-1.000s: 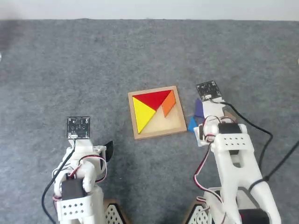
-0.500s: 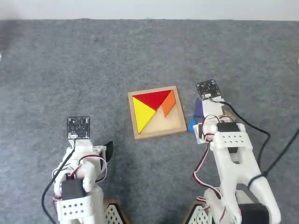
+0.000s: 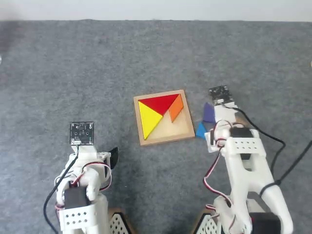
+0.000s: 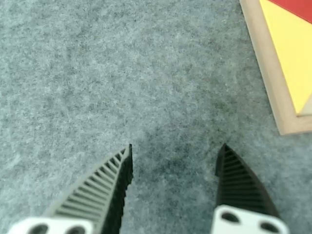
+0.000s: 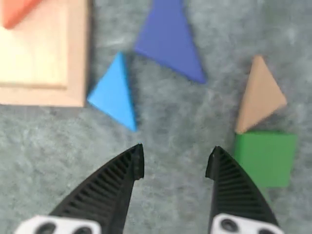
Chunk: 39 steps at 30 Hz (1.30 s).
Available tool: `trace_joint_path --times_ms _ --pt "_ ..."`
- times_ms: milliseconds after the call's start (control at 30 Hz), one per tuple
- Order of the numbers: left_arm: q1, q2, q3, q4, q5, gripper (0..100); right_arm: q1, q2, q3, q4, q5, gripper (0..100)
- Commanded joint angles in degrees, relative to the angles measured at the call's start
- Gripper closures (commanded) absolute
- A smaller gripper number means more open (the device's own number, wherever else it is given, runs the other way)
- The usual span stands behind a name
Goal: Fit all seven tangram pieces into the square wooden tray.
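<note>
The square wooden tray (image 3: 164, 139) lies mid-table holding a red triangle (image 3: 159, 103), a yellow triangle (image 3: 148, 119) and an orange piece (image 3: 176, 110). Just right of it lie a light blue triangle (image 5: 114, 92) and a dark blue triangle (image 5: 169, 40); a tan triangle (image 5: 258, 95) and a green square (image 5: 264, 157) lie farther right. My right gripper (image 5: 174, 160) hovers open over bare carpet between the light blue triangle and the green square. My left gripper (image 4: 173, 161) is open above carpet, near the tray's corner (image 4: 285, 122), holding nothing.
Grey carpet (image 3: 97, 68) covers the whole table, with wide free room at the back and left. The right arm's body (image 3: 246, 161) hides part of the loose pieces in the high view. A cable (image 3: 273, 139) trails off to the right.
The right arm has drawn slightly right and back, uncovering more of the two blue triangles. The left arm has not moved.
</note>
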Motion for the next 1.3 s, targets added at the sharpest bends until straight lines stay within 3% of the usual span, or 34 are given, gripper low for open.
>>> trace_joint_path --times_ms 0,300,500,600,767,1267 --pt "0.00 -1.23 -1.27 0.26 0.44 73 2.68 -0.48 -6.24 2.42 -0.44 78.2" --pt "0.00 -1.23 -1.27 0.26 0.44 73 0.31 3.12 -21.98 7.34 1.14 77.9" --pt "0.00 -1.23 -1.27 0.26 0.44 73 3.65 24.66 -39.47 15.34 3.96 77.6" --pt "0.00 -1.23 -1.27 0.26 0.44 73 6.99 33.71 -45.80 17.10 3.34 71.5" --pt "0.00 -1.23 -1.27 0.26 0.44 73 10.07 36.18 -44.40 17.89 2.29 63.0" --pt "-0.09 -1.23 -1.27 0.26 0.44 73 9.19 34.15 -37.01 12.09 3.96 69.2"
